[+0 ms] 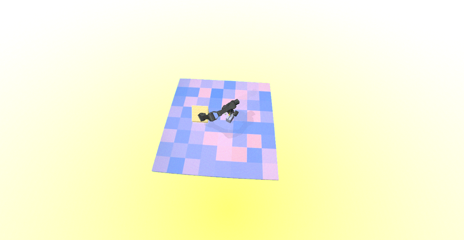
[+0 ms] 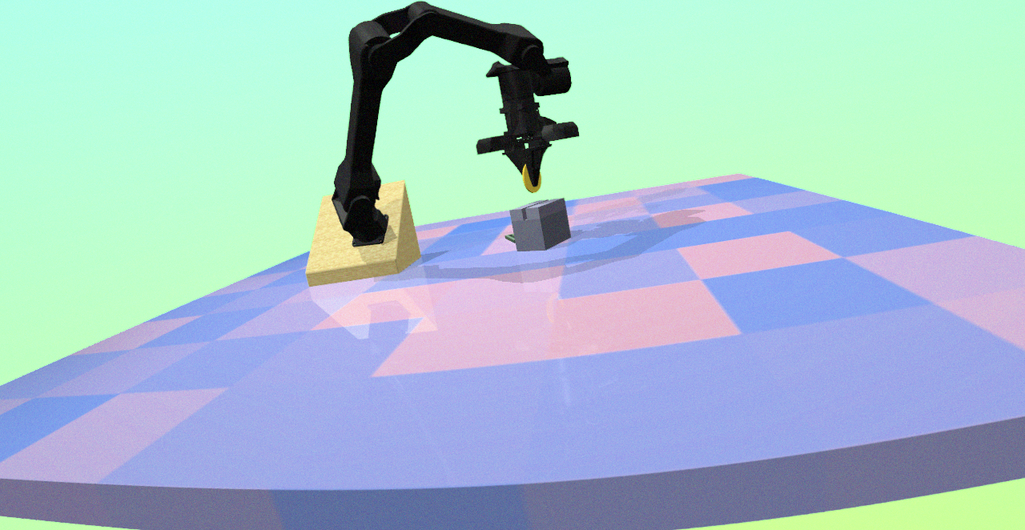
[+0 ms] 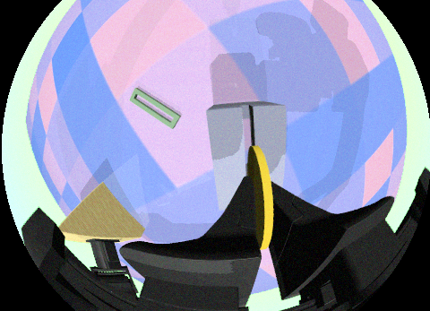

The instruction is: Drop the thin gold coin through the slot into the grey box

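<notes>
My gripper (image 2: 534, 179) (image 3: 259, 185) is shut on the gold coin (image 1: 230, 114) (image 2: 526, 177) (image 3: 268, 208), held on edge with its lower part sticking out past the fingertips. In the exterior view the coin hangs a little above the closed grey box (image 1: 229, 118) (image 2: 542, 230) (image 3: 225, 132). In the wrist view the narrow dark slot (image 3: 252, 123) runs up the lid from the coin's tip, nearly in line with the coin. The coin and fingers hide the slot's near part. The green holder (image 2: 509, 238) (image 3: 159, 105) is empty and lies beside the box.
The arm stands on a pale wooden block (image 1: 195, 109) (image 2: 333, 262) (image 3: 103, 212) left of the box in the top and exterior views. The checkered table top (image 1: 207, 170) (image 2: 458, 440) (image 3: 179, 150) carries everything, and its near edge shows in the exterior view.
</notes>
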Action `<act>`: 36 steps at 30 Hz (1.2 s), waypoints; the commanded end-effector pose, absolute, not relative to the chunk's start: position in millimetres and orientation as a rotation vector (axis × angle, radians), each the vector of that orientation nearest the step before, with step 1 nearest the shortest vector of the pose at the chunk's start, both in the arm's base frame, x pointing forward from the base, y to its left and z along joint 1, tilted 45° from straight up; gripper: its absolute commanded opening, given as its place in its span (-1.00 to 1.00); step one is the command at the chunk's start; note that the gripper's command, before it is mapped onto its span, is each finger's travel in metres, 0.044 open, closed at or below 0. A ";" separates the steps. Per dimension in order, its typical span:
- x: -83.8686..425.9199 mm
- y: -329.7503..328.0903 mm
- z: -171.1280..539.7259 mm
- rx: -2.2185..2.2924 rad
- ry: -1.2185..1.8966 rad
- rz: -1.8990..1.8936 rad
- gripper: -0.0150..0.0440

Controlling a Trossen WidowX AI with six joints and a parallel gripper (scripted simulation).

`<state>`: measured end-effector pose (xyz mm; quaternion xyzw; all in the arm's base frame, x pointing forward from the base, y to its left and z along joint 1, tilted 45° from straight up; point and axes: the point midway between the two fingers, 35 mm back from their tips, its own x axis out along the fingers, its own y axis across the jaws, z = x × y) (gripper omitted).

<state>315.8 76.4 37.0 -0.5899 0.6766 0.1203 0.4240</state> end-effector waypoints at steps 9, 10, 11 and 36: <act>315.0 77.3 35.9 -1.478 1.694 0.303 -0.49; 315.1 77.0 36.3 -1.478 1.694 0.303 -0.49; 315.4 76.6 36.7 -1.478 1.694 0.303 -0.49; 318.3 74.1 40.9 -1.475 1.694 0.306 -0.49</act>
